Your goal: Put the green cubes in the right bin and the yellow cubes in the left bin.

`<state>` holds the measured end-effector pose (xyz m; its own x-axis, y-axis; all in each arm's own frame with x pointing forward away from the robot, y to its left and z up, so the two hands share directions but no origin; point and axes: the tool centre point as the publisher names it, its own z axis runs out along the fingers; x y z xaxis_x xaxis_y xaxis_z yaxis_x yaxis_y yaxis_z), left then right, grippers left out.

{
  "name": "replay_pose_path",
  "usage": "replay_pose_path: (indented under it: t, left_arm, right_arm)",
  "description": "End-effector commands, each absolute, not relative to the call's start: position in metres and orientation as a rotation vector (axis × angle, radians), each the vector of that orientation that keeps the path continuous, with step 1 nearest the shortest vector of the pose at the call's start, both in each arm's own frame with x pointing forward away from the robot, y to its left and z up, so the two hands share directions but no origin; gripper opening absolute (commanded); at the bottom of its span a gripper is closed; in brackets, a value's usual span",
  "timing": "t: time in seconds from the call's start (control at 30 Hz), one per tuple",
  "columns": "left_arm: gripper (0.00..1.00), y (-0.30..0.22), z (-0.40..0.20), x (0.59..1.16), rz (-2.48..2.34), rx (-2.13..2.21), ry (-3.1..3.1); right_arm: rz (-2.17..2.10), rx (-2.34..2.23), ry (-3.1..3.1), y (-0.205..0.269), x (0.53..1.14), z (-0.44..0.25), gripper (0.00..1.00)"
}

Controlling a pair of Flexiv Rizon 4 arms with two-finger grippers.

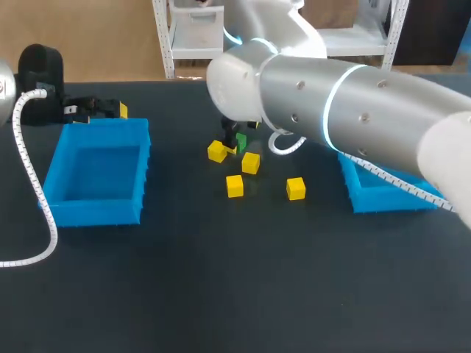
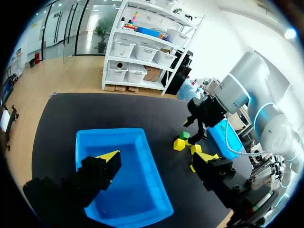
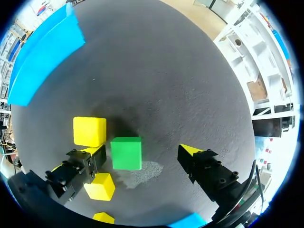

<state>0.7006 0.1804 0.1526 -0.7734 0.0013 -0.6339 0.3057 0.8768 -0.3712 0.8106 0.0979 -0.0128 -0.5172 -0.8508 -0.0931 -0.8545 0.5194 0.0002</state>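
The right gripper [image 3: 144,153] hangs over the green cube [image 3: 126,153], its fingers apart, with the cube between them and nearer one finger. Four yellow cubes [image 1: 234,185] lie near the green cube, one just beside it. Well apart from the green cube, the left gripper [image 2: 157,157] hovers wide open over the left bin [image 2: 142,209]
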Motion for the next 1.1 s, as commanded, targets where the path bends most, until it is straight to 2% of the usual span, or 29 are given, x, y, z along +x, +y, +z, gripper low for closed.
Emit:
replay_pose_path:
  t: [0.03, 0.07, 0.1, 0.13, 0.23, 0.67, 1.1]
  left_arm:
    - [1.0, 0.183, 0.151, 0.7, -0.628, 0.228, 2.38]
    - [1.0, 0.183, 0.151, 0.7, -0.628, 0.228, 2.38]
    - [1.0, 0.183, 0.151, 0.7, -0.628, 0.228, 2.38]
    - [1.0, 0.183, 0.151, 0.7, -0.628, 0.228, 2.38]
    - [1.0, 0.183, 0.151, 0.7, -0.628, 0.228, 2.38]
    - [1.0, 0.183, 0.151, 0.7, -0.628, 0.228, 2.38]
    - [1.0, 0.183, 0.151, 0.7, -0.628, 0.228, 2.38]
  right_arm:
    - [0.067, -1.507, 2.677, 0.101, 0.818, -0.015, 1.0]
    - [0.066, -1.508, 2.677, 0.101, 0.818, -0.015, 1.0]
    - [0.065, -1.509, 2.677, 0.101, 0.819, -0.015, 0.78]
    - [0.065, -1.51, 2.678, 0.101, 0.819, -0.015, 0.4]
    - [0.064, -1.512, 2.675, 0.1, 0.818, -0.015, 0.0]
    - [0.075, -1.42, 2.674, 0.079, 0.815, 0.01, 0.0]
    - [0.118, -1.145, 2.641, 0.009, 0.812, 0.077, 0.0]
